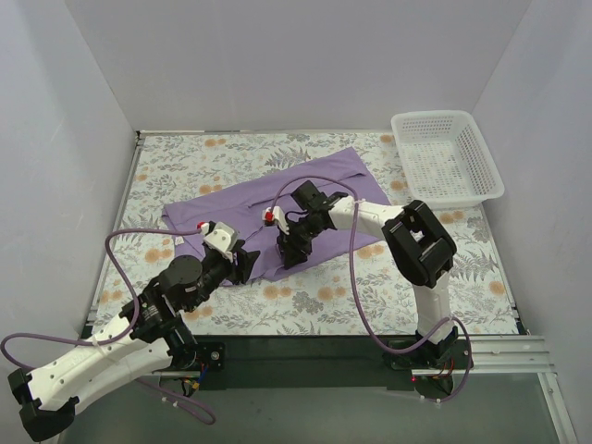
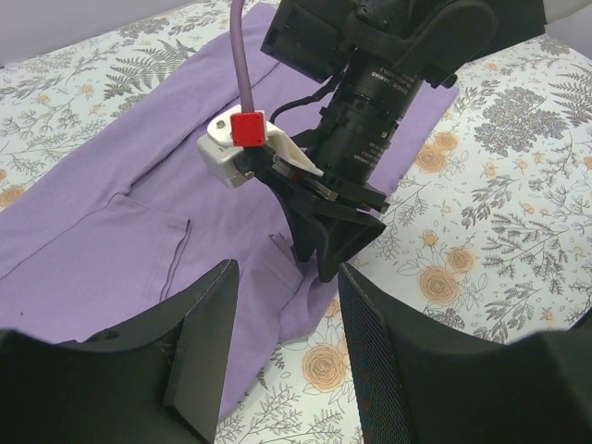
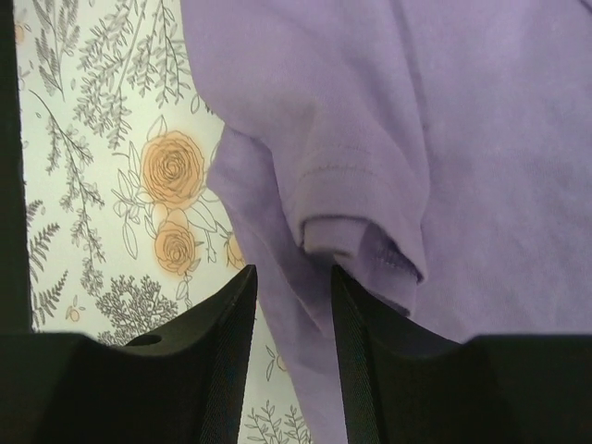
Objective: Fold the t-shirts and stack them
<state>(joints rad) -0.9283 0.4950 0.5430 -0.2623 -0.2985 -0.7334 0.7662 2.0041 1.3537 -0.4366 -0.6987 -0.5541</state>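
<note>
Purple t-shirt [image 1: 277,190] lies spread on the floral surface [image 1: 370,296]. Right end effector [image 3: 291,277] straddles its near hem, jaws half apart; whether it grips, I cannot tell. Left end effector [image 2: 287,270] hovers beside, moderately parted, empty. Best to pinch the whole hem before lifting.

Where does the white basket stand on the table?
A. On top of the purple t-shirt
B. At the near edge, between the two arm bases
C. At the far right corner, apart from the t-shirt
C: the top view shows the white basket at the far right corner, not touching the purple t-shirt.
</note>
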